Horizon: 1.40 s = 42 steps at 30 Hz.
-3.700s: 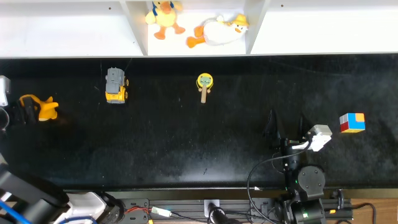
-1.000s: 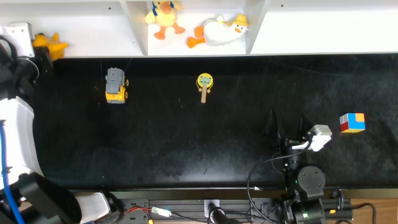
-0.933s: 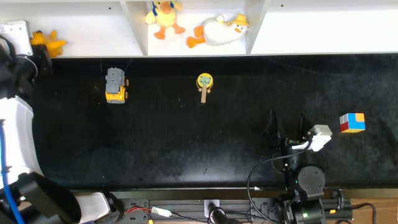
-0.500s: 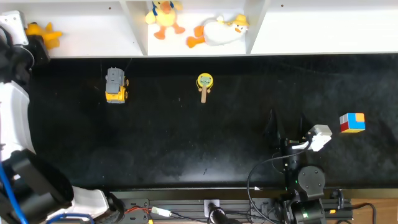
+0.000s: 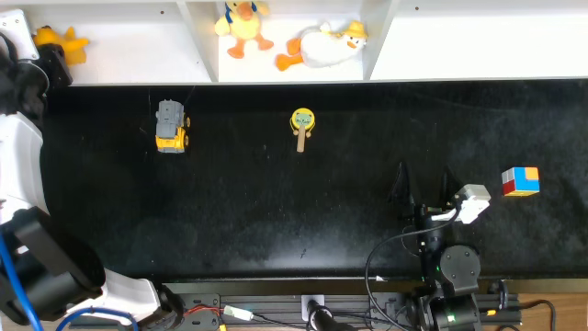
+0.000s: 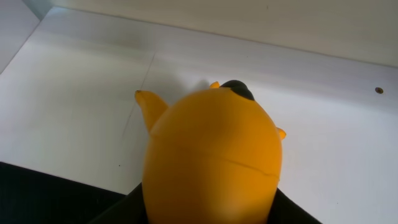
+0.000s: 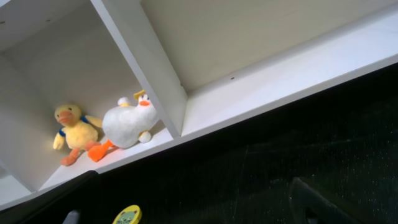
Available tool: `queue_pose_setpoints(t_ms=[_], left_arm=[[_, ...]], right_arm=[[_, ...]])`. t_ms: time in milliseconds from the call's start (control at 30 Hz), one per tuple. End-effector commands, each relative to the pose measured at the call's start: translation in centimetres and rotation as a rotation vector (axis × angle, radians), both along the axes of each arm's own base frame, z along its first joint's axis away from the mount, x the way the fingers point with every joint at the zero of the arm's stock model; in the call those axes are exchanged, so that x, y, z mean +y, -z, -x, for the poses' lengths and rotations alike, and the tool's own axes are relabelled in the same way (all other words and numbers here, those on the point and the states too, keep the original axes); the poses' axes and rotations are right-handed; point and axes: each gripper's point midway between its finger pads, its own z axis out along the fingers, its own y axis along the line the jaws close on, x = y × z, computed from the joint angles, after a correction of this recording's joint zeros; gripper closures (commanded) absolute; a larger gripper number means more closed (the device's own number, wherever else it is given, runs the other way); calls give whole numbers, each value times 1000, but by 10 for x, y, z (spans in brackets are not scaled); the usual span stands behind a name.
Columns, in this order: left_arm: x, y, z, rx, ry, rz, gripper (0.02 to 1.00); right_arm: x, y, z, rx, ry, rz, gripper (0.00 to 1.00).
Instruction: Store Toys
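The left gripper point(image 5: 53, 55) clamps the orange toy point(image 6: 214, 155) over the shelf's point(image 5: 138, 55) left bay, beside the bay holding the yellow duck point(image 5: 243, 23) and the white duck point(image 5: 326, 44), while the right gripper point(image 5: 424, 184) gapes wide and empty.

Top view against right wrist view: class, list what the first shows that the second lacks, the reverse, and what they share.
Top view's extras: yellow and grey toy truck, multicoloured cube, and orange plastic toy at the white shelf's left compartment. Right wrist view's extra: the shelf's back wall. Shared: yellow plush duck and white plush duck in the middle compartment, round yellow paddle toy, black tabletop.
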Motion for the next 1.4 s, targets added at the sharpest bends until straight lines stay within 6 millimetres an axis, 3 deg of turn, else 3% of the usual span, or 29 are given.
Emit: queue_pose_setpoints(t_ms=[33,400,567,633,867,967,1333,1400], left_arm=[[2,-11,-8,-28,-1,-8,652],[-2,6,-20,-20,12,2,645],[-2,-2,-26,-53,16,-16,448],[-2,-2,-26,-56,16,-18,283],[-2,-2,-26,-55,16,-17,139],[-2,-2,-26,-56,16,-17,27],[-2,-3,-26,-57,16,-18,20],[-2,-3,-26,-56,16,-18,66]], right_arm=[[1,4,0,2,-3,0,5],[1,4,0,2,-4,0,3],[1,4,0,2,-4,0,7],[1,4,0,2,-4,0,5],[1,4,0,2,-4,0,3],[1,4,0,2,-4,0,3],[1,4,0,2,-4,0,3],[1,4,0,2,-4,0,3]])
